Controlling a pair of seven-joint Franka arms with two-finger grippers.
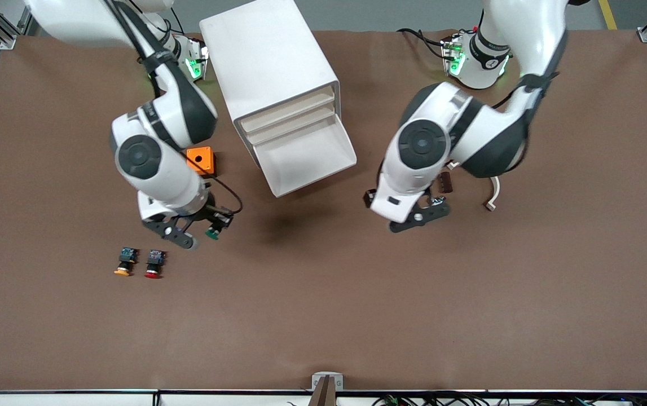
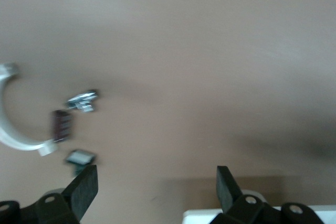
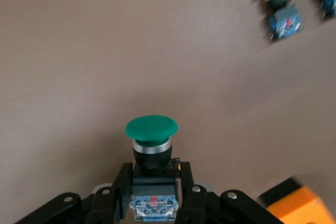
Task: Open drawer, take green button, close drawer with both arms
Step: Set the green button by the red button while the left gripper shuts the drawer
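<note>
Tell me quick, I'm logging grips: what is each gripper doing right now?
Left gripper: open, holding nothing, over bare brown table.
Right gripper: shut on the green-capped push-button switch.

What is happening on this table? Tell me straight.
The right tool is shut on the green button and holds it up over the table, near the red button and the orange button. The cabinet's lowest drawer stands pulled out. The left tool is open and empty, over the table toward the left arm's end, beside the drawer.
</note>
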